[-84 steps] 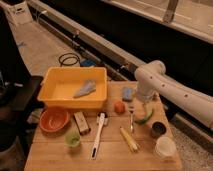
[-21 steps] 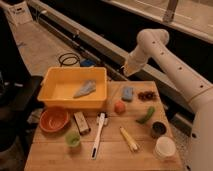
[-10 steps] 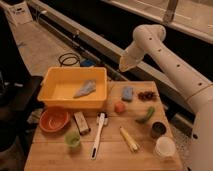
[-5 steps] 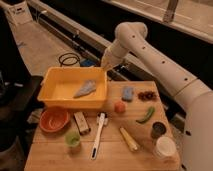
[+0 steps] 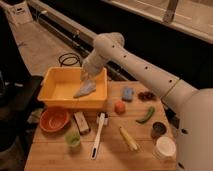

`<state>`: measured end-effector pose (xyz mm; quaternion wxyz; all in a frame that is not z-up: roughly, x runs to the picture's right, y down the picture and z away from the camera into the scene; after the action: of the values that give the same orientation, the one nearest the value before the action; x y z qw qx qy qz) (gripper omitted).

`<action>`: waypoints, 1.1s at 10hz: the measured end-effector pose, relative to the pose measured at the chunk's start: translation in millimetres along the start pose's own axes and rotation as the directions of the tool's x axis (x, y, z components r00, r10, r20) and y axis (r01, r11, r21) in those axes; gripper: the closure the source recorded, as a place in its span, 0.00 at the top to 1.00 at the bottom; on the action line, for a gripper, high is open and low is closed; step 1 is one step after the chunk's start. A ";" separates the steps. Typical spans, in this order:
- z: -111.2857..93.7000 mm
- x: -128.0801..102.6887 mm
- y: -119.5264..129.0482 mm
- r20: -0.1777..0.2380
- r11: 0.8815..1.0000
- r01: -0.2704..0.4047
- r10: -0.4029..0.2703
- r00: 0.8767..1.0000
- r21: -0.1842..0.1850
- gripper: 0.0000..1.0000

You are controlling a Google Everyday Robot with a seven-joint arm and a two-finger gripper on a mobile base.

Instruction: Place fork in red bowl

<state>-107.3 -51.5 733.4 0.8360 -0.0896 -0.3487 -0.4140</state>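
Gripper point(image 5: 85, 76), jaws pressed together, hangs over the yellow tub point(image 5: 70, 103), whose wall stands between it and the red bowl point(image 5: 54, 120).

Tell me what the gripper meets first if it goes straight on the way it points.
The gripper points down into the yellow rectangular plastic tub; probably it meets the pale blue-grey cloth-like lump lying there first, though depth is unclear.

The claw point(image 5: 86, 76) (closed) hovers over yellow tub point(image 5: 70, 102).
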 end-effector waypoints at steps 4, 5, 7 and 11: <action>-0.2 3.8 2.8 -0.011 1.000 -0.005 0.005 1.000 -0.010 0.00; 2.1 4.8 3.3 -0.020 1.000 -0.003 0.003 1.000 -0.021 0.00; 16.7 0.6 -4.7 -0.008 1.000 0.005 -0.005 1.000 -0.013 0.00; 68.1 -25.9 -37.5 0.062 0.999 0.034 -0.035 0.997 0.020 0.00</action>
<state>-180.9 -29.4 761.6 0.8184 -0.0884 -0.3799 -0.4221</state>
